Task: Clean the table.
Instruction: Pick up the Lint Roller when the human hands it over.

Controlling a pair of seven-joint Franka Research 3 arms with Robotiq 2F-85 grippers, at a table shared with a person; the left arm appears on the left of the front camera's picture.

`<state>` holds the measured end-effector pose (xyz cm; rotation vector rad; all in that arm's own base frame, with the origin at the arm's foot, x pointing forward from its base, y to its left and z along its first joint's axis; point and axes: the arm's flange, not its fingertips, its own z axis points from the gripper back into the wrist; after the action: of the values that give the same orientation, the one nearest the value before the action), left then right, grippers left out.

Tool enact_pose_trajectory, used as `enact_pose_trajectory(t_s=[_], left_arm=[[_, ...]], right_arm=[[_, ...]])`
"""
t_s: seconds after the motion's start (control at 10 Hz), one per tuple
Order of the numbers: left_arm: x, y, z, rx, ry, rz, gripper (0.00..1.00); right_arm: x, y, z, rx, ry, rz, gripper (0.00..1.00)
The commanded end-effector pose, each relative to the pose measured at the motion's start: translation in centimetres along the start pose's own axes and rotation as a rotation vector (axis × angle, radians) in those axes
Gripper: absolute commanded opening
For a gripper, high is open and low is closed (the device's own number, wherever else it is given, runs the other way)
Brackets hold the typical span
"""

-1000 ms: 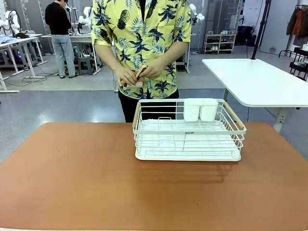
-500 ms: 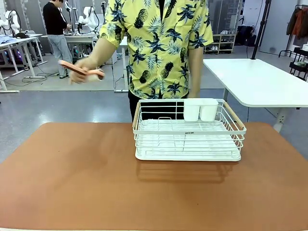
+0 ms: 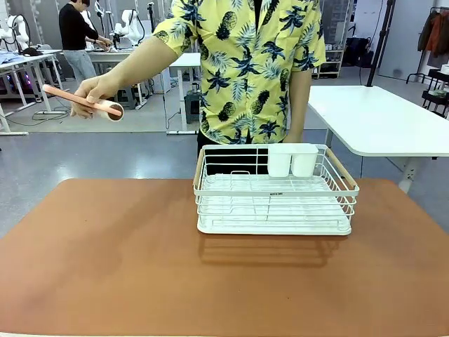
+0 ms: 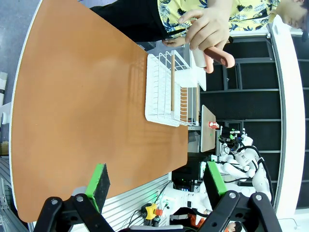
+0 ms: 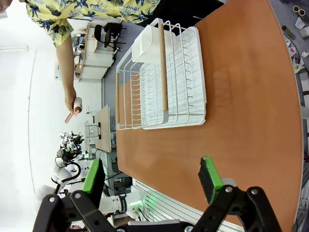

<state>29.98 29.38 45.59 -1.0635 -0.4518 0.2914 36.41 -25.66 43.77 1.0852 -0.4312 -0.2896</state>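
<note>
The reddish-brown table (image 3: 105,260) is bare apart from a white wire dish rack (image 3: 275,203) at its far middle. At the far side stands a person whose hand (image 3: 95,88) holds an orange-handled tool with a white roller end (image 3: 81,100) out to picture left, above the floor beyond the table edge. The left wrist view looks along the table (image 4: 72,96) at the rack (image 4: 164,92) and the tool (image 4: 217,53); my left gripper (image 4: 157,182) is open with nothing in it. My right gripper (image 5: 151,176) is open too, held back on the near side, well away from the rack (image 5: 164,77).
Two white cups (image 3: 293,160) stand in the rack's far right corner. A white-topped table (image 3: 379,119) stands behind at the right. Another person works at benches far back left. The near half of the brown top has free room.
The person has stepped right and swung the orange-handled tool from in front of the chest out to picture left at arm's length. The rack has not moved.
</note>
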Motion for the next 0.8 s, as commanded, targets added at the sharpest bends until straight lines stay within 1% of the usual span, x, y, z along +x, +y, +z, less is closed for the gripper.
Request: enact_pose_trajectory(t_s=[0.0, 0.7], left_arm=[[-0.19, -0.06, 0.22, -0.026, -0.01, -0.022, 1.0], [-0.19, -0.06, 0.22, -0.026, -0.01, -0.022, 1.0]], right_arm=[[0.08, 0.09, 0.04, 0.019, -0.006, 0.01, 1.0], [0.08, 0.09, 0.04, 0.019, -0.006, 0.01, 1.0]])
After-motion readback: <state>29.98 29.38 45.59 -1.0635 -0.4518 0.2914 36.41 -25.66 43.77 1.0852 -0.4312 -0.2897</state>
